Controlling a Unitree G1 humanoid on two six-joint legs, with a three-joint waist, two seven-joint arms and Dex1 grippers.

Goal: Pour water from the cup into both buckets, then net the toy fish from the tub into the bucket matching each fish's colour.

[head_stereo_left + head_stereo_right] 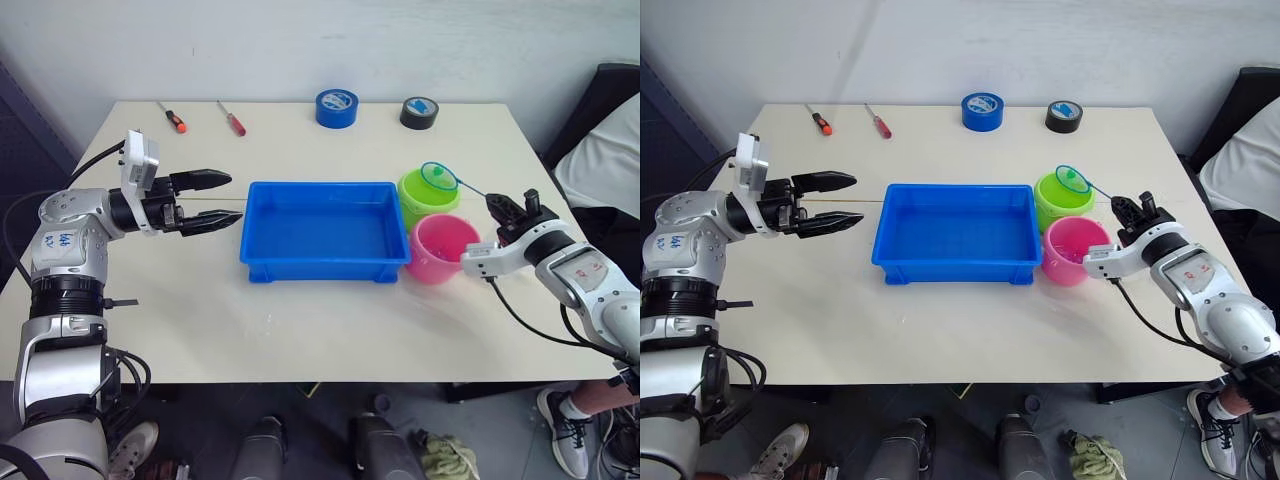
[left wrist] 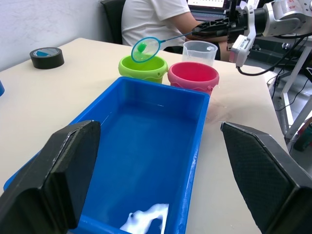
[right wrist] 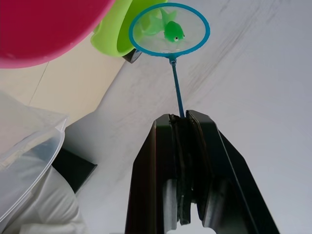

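The net, a thin light-blue hoop on a slim straight handle, hangs over the lime-green bucket with one small green toy fish lying in its mesh, the handle pinched tight between the closed black fingers of the right gripper. The step in hand looks like dropping this fish into the matching pail, so the gripper should roll the handle until the hoop tips mouth-down while staying centred over the green rim, clear of the pink bucket that touches it on the near side. A slow turn suits the light, glossy fish, which may cling to the wet mesh and need a small shake. Both pails are smooth round plastic, and just beyond them in the left wrist view stands the clear cup. The tub, a shallow bright blue rectangular tray with a rim, sits just beside the buckets; it seems to hold no more fish, though glare on the water hides part of it. The left gripper hovers with its fingers spread wide, holding nothing, near the tub's far end from the buckets.
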